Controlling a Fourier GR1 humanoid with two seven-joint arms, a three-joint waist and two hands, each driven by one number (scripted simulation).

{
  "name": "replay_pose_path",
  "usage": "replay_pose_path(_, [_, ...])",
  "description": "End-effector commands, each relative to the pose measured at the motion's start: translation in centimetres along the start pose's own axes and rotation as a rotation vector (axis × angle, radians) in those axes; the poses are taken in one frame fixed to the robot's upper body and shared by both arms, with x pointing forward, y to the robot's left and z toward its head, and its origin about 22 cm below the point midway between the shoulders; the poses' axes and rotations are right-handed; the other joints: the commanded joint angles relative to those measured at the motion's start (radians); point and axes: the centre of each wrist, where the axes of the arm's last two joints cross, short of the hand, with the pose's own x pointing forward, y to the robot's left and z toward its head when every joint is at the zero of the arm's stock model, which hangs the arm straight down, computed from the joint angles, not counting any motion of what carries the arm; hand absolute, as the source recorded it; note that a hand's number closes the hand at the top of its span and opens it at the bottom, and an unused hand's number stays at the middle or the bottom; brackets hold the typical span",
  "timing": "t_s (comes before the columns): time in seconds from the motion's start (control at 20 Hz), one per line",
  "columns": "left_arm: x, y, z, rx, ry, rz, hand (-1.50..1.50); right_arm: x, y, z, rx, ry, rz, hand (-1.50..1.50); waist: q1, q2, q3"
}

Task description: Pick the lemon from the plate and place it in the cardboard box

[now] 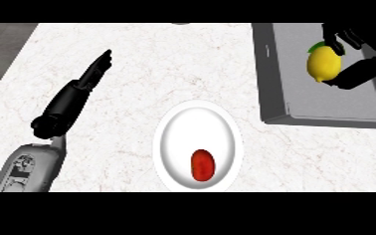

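- right hand (351,55) at upper right, fingers and thumb curled round the lemon (324,63), fingers over its top, thumb side under it; lemon carried, not resting on anything I can confirm
- lemon: yellow, small green leaf at the top end, sits over the interior of the box (275,87), near the middle of the part in view; off the plate already
- box shows as a grey tray-like container with raised walls, not obviously cardboard; floor looks bare below the lemon
- step in hand, as I judge it: the release. Pick is done, transport looks done
- to do it well: lower toward the floor before opening, so the lemon does not bounce or roll; it is oval and will likely roll once free
- open fingers and thumb together, then lift straight up, no sideways sweep that could drag the lemon toward a wall
- keep the drop point away from the near wall; the hand is already close to the view's right edge, height above the floor cannot be told
- plate (170,144) at lower centre, white, well apart from the box; holds a red oblong item (202,165), leave it alone
- left hand (94,73) on the left over the counter (169,64), fingers straight, holding nothing, resting
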Motion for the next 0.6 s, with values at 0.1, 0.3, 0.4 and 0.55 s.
replay_pose_path(0.1, [-0.1,0.0,-1.1,0.001,-0.002,0.004,0.00,-4.3,0.5,-0.6,0.206,0.031,0.067,1.50,0.005,0.007,0.001])
replay_pose_path(0.3, [-1.2,-0.5,0.5,-0.006,-0.012,0.011,0.00,-5.3,2.7,-1.4,0.331,0.055,0.071,-1.50,0.002,0.002,0.000])
replay_pose_path(0.4, [-1.0,-0.7,0.2,0.004,-0.001,-0.004,0.00,-5.7,-0.4,-1.8,0.371,-0.029,0.036,-1.50,0.002,0.001,0.001])
replay_pose_path(0.55, [0.6,-0.9,0.8,-0.007,0.002,0.007,0.00,-7.1,1.2,-1.1,0.356,-0.118,-0.034,-1.50,0.006,-0.001,0.002])
